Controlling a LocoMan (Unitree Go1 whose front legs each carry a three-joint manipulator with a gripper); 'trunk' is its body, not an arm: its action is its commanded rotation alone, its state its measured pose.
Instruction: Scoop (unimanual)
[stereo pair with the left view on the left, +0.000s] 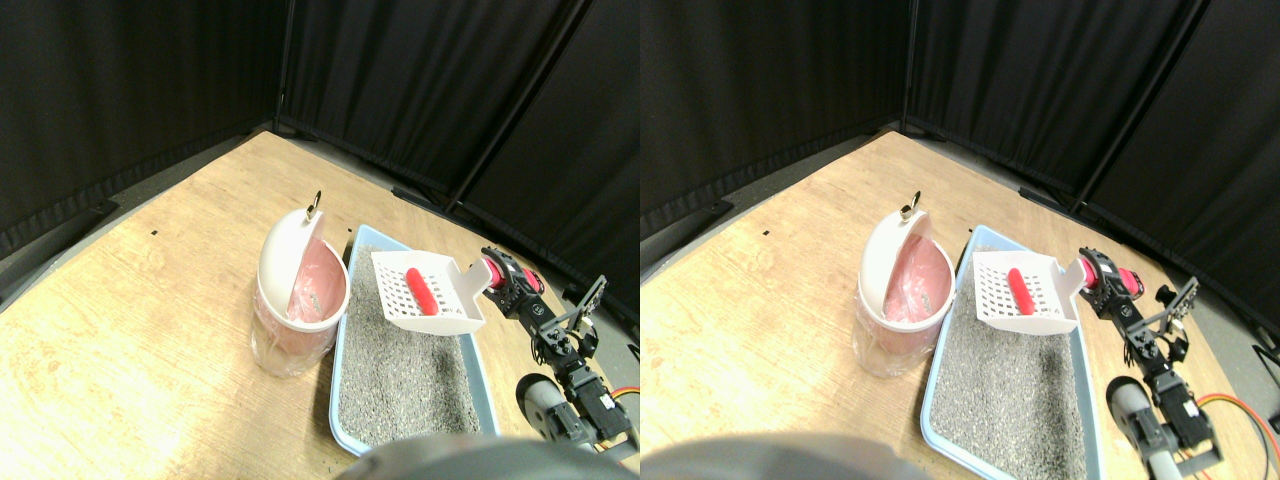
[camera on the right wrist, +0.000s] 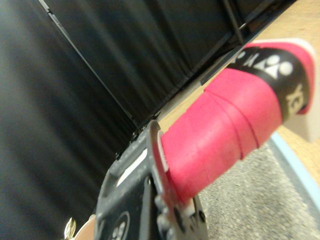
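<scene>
A white slotted scoop (stereo pair with the left view on the left: 440, 310) hangs level above the far end of the light blue litter tray (stereo pair with the left view on the left: 340, 400), clear of the grey litter (stereo pair with the left view on the left: 400, 380). A red oblong piece (stereo pair with the left view on the left: 421, 290) lies in the scoop's bowl. My right gripper (stereo pair with the left view on the left: 500, 278) is shut on the scoop's pink wrapped handle (stereo pair with the left view on the left: 490, 270), reaching in from the right of the tray. In the wrist view the pink handle (camera on the right wrist: 225, 130) runs out past the dark jaw over the litter (camera on the right wrist: 250, 200); the bowl is out of that view.
A white bin (stereo pair with the left view on the left: 285, 260) with a swing lid and pink liner stands just left of the tray, its opening facing the scoop. Black curtains close off the back and right. A wooden tabletop spreads to the left.
</scene>
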